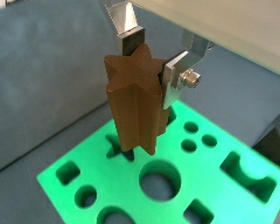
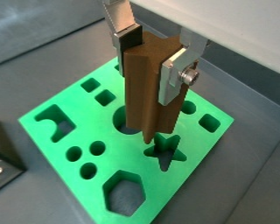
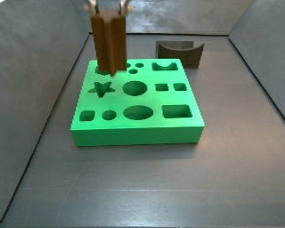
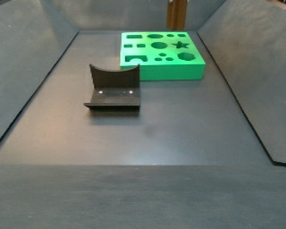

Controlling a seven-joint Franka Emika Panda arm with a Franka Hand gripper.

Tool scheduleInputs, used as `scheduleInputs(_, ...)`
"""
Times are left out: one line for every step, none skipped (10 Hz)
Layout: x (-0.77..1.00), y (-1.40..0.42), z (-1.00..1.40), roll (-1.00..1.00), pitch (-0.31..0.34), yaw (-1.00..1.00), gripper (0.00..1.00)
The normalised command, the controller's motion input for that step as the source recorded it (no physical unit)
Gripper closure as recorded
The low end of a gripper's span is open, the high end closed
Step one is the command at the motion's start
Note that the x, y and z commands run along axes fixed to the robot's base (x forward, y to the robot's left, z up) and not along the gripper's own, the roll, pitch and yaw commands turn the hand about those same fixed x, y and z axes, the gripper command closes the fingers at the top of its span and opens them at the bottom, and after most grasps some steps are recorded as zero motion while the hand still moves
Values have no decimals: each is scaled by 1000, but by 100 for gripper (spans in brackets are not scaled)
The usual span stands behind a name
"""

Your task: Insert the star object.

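Observation:
My gripper (image 1: 152, 59) is shut on the star object (image 1: 136, 101), a tall dark-brown ridged prism held upright; both show in the second wrist view too, the gripper (image 2: 152, 57) gripping the prism (image 2: 149, 92). The prism's lower end hangs just over the green block (image 1: 90, 188), next to the star-shaped hole (image 2: 166, 150), which it partly hides in a wrist view. In a side view the prism (image 3: 107, 40) stands over the block's (image 3: 135, 125) back left, behind the star hole (image 3: 102, 88). It also shows at the far end (image 4: 177, 12) above the block (image 4: 161, 64).
The block has several other holes: round, square, hexagonal and arched. The dark fixture (image 4: 112, 87) with a curved notch stands on the floor apart from the block, also in the second side view (image 3: 178, 52). Grey walls enclose the floor.

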Motion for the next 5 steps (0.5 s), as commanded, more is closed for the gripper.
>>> scheduleInputs(-309,-51,-760,-136,-154,-326,100)
scheduleInputs(-483,-43,-549,-130,-147,-323,100)
scheduleInputs(-283,0,-260,-121,-149,0,100)
scheduleInputs(-197,0,-169,-86,-171,97,100)
scheduleInputs(-74,0,-211,-34,-84,129,100)
